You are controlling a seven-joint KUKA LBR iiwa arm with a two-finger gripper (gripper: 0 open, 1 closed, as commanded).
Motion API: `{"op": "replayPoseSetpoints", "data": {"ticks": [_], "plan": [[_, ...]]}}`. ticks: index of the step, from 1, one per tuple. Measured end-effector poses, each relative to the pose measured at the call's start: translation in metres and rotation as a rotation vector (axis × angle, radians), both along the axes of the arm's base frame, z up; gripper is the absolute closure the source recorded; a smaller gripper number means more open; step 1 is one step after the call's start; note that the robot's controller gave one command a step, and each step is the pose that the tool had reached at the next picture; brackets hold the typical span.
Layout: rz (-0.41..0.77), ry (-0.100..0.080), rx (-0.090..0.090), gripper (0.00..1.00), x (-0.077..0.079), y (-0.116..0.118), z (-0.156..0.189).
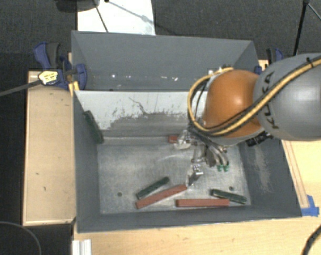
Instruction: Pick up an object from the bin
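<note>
- Several flat sticks are lying on the floor of the grey bin, and the gripper is hanging low over the front middle of it.
- Right under its tip, the upper right end of a slanting reddish-brown stick is showing; that one is looking like the target.
- A dark green stick is lying just beside it on the far side, and a second reddish-brown stick is resting near the front wall.
- Whether the pincer is standing wide or narrow cannot be told; the orange wrist cover is crowding it.
- By its looks, the slanting stick is going to handle light, stiff and thin, probably smooth, and it is offering little height off the floor.
- Pinching across its narrow width near the middle is looking safest; held by the end, it is likely to tip or slip.
</note>
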State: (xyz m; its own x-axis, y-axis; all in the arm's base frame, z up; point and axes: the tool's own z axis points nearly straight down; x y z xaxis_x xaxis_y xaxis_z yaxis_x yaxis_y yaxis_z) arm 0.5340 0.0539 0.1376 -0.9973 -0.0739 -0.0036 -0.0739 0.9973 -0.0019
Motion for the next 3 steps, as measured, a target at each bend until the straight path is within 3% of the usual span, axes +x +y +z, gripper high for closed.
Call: {"op": "replayPoseSetpoints", "data": {"ticks": [1,2,3], "plan": [[0.117,-0.014,0.005,1.00,-0.028,0.005,-0.062],[0.115,-0.014,0.005,1.00,-0.028,0.005,-0.062],[0.130,0.000,0.002,1.00,-0.001,-0.014,0.082]]}}
